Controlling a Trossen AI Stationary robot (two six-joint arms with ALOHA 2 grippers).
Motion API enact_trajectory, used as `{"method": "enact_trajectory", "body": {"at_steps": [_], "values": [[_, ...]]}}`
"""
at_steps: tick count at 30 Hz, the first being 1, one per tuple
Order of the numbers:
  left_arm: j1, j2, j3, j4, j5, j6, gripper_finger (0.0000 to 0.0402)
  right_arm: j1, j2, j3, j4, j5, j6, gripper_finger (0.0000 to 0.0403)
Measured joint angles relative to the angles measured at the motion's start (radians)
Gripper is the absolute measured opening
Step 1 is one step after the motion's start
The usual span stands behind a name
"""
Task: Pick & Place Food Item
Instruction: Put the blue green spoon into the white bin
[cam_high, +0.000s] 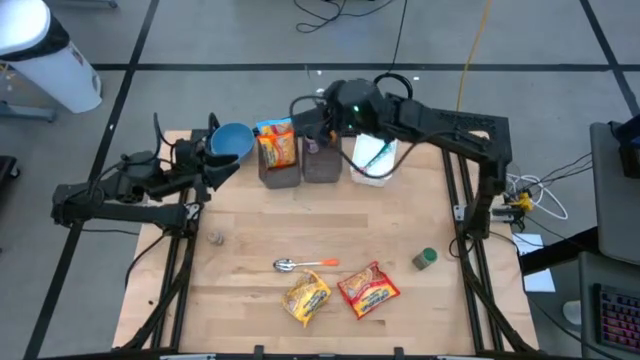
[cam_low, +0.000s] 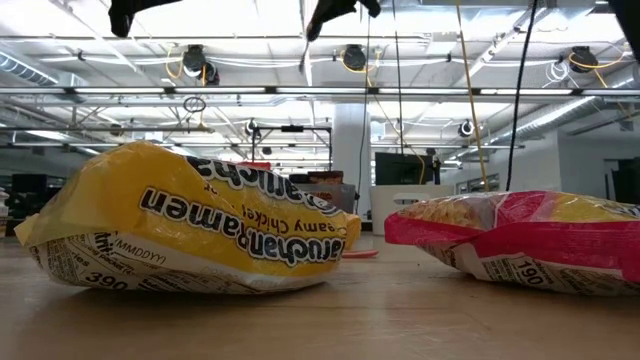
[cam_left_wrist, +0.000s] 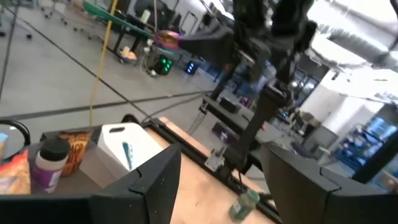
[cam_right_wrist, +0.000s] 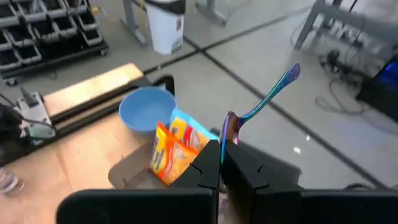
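Note:
Two ramen packets lie flat near the table's front, a yellow one and a red one. A third orange packet stands in the left dark bin at the far edge. My right gripper reaches over the bins from the right, shut on an iridescent metal utensil. My left gripper hovers at the far left beside the blue bowl, open with nothing between its fingers. My right gripper pinches the utensil's purple lower end between its two shut fingers. The long handle slants up and away beyond the fingertips. The utensil is lifted clear, above the middle dark bin.
A middle dark bin holds a capped bottle, and a white bin stands to its right. An orange-handled spoon and a small green jar lie on the wood. A small object sits at the left.

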Motion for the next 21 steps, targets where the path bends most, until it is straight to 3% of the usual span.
{"method": "enact_trajectory", "body": {"at_steps": [5, 21], "values": [[0.0, 0.001, 0.0, -0.021, 0.033, -0.001, 0.023, -0.026, 0.059, 0.129, -0.156, -0.055, 0.032, 0.0], [0.003, 0.002, 0.0, -0.02, 0.031, 0.009, 0.023, -0.054, 0.158, 0.136, -0.248, -0.233, 0.027, 0.0]]}}
